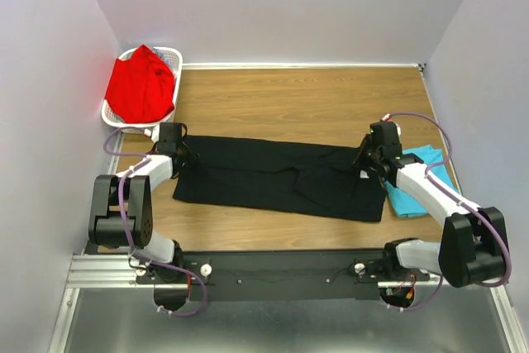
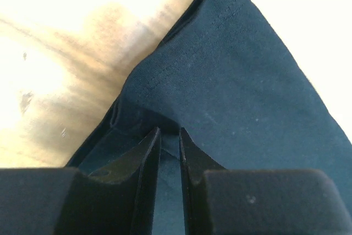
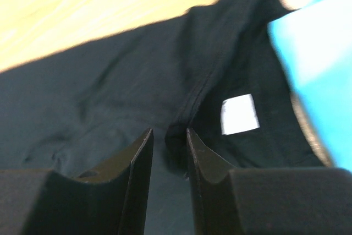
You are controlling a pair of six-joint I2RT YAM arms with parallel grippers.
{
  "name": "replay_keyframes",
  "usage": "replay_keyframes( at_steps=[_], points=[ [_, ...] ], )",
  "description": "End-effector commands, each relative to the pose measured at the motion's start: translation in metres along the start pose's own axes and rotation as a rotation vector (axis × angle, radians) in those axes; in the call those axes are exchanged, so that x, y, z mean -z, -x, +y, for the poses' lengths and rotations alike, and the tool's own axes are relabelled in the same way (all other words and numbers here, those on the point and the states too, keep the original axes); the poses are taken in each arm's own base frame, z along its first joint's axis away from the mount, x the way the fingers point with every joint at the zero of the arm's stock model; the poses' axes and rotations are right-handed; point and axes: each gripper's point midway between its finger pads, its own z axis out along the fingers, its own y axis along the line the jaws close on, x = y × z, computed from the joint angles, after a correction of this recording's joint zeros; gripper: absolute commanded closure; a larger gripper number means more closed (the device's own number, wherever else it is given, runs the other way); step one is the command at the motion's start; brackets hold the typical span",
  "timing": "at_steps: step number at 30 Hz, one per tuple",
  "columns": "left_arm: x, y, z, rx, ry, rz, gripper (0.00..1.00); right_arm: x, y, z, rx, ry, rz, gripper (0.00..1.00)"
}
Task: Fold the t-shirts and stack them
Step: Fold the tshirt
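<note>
- Black cloth comes first in your count: one black t-shirt lies flat as a long band across the middle of the wooden table, running left to right.
- You have one turquoise t-shirt at the right side of the table. It touches the right end of the black one, and the right arm crosses above it in the top view.
- You have one red t-shirt, heaped in the single white lattice basket at the far left corner, well apart from the other two. That makes three shirts in all, and none is stacked on another.
- You have two grippers, the left down on the black shirt and the right just above it, one at each end.
- Your left gripper is at the shirt's left end. In its wrist view the fingers stand nearly together, with dark cloth showing through the narrow gap, but it does not yet grip the black t-shirt. A stitched hem runs slantwise just beyond the tips.
- Your right gripper is at the right end, near the neck. In its wrist view the fingers are parted above a raised ridge of black fabric.
- You can see one small white label just right of that ridge, with the turquoise cloth beyond the black edge.
</note>
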Motion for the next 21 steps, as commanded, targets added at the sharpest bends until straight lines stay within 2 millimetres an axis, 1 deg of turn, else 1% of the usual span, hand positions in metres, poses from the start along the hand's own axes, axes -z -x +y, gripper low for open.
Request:
replay_keyframes(
  at_steps=[1, 4, 5, 6, 9, 11, 14, 15, 16, 18, 19, 20, 21],
  points=[
    [-0.010, -0.021, 0.021, 0.029, 0.044, 0.061, 0.72, 0.004, -0.006, 0.017, 0.018, 0.018, 0.017, 0.62],
    [-0.007, -0.020, 0.021, 0.035, 0.042, 0.053, 0.72, 0.007, -0.003, 0.019, 0.026, 0.008, 0.000, 0.62],
    [-0.006, -0.019, 0.020, 0.036, 0.039, 0.049, 0.72, 0.008, -0.001, 0.016, 0.029, -0.003, -0.008, 0.62],
    [-0.004, -0.017, 0.019, 0.034, 0.036, 0.046, 0.72, 0.009, 0.001, 0.011, 0.029, -0.029, -0.024, 0.62],
    [0.000, -0.013, 0.014, 0.037, 0.023, 0.037, 0.72, 0.010, -0.001, -0.005, 0.034, -0.092, -0.049, 0.62],
    [0.003, -0.011, 0.011, 0.031, 0.007, 0.035, 0.72, 0.009, -0.007, -0.014, 0.039, -0.124, -0.038, 0.62],
    [0.012, -0.003, -0.001, -0.005, -0.044, 0.016, 0.71, 0.012, -0.009, -0.019, 0.036, -0.132, -0.042, 0.62],
    [0.013, 0.000, -0.003, -0.019, -0.052, 0.008, 0.71, 0.012, -0.009, -0.019, 0.035, -0.135, -0.044, 0.62],
    [0.019, 0.002, -0.013, -0.031, -0.096, 0.015, 0.69, 0.013, -0.010, -0.022, 0.039, -0.145, -0.043, 0.64],
    [0.026, 0.007, -0.020, -0.061, -0.129, 0.001, 0.68, 0.015, -0.012, -0.026, 0.041, -0.158, -0.045, 0.66],
    [0.033, 0.013, -0.029, -0.075, -0.161, -0.016, 0.66, 0.015, -0.013, -0.028, 0.042, -0.168, -0.040, 0.74],
    [0.036, 0.016, -0.032, -0.083, -0.171, -0.024, 0.66, 0.015, -0.014, -0.028, 0.041, -0.167, -0.038, 0.79],
    [0.043, 0.022, -0.039, -0.100, -0.199, -0.043, 0.66, 0.014, -0.016, -0.028, 0.043, -0.161, -0.026, 0.81]
  ],
)
